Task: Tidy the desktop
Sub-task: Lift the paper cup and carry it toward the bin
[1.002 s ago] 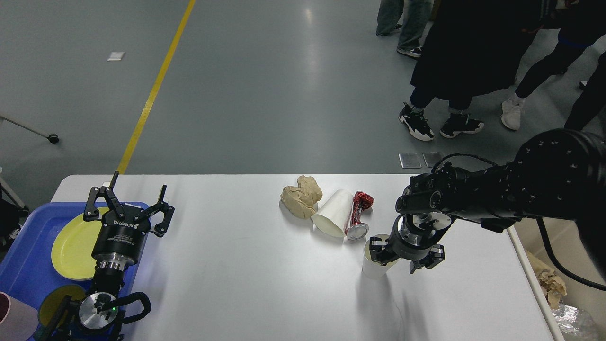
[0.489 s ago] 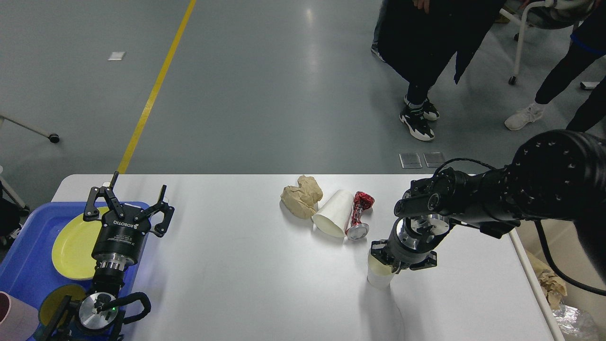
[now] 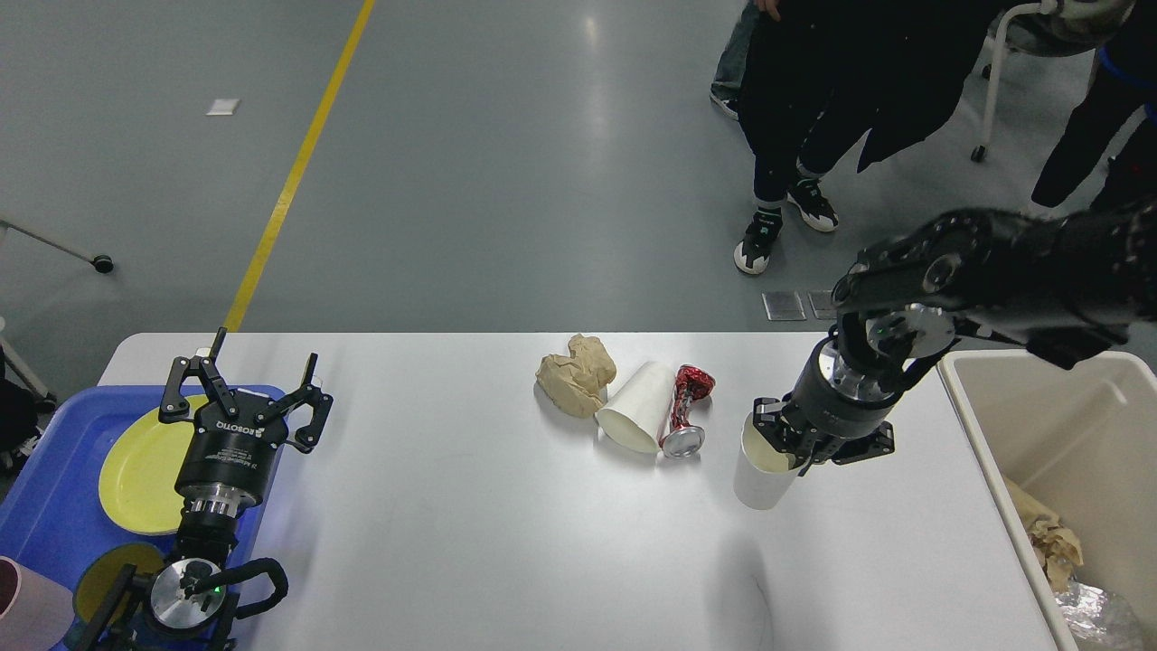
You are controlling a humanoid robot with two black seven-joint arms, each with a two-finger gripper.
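The right hand [image 3: 818,441] had lifted the white paper cup [image 3: 764,472] off the desk [image 3: 470,506], gripping its rim, nearer the beige bin [image 3: 1067,425] by the right edge. Left hand [image 3: 242,398] stayed open.

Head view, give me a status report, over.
Right gripper shut on upright white paper cup, lifted. Left gripper open, idle. White desktop holds crumpled brown paper, crushed red can.

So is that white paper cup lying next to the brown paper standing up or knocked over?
Knocked over. The white paper cup lies on its side on the white desktop, its open mouth facing the camera.
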